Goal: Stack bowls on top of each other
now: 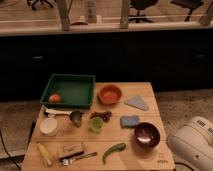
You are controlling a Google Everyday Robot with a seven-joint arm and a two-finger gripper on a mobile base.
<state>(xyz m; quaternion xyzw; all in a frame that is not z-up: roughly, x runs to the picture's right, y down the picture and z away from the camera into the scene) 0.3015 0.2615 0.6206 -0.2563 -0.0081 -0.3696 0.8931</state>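
Observation:
The orange bowl [110,94] sits upright at the back middle of the wooden table [150,95], next to the green tray. The glossy dark maroon-purple bowl [146,134] sits upright at the front right, its shiny inside catching light. The two bowls are apart, with a blue sponge [129,121] between them. My gripper is out of view; only the white arm housing [192,142] shows at the lower right, just right of the maroon bowl and off the table's edge.
A green tray [68,85] at the back left holds an orange fruit [55,98]. Also on the table: a small green cup [95,124], dark grapes [101,115], a metal scoop [76,118], a white tub [49,126], corn [44,152], a green pepper [114,151], a grey cloth [136,103].

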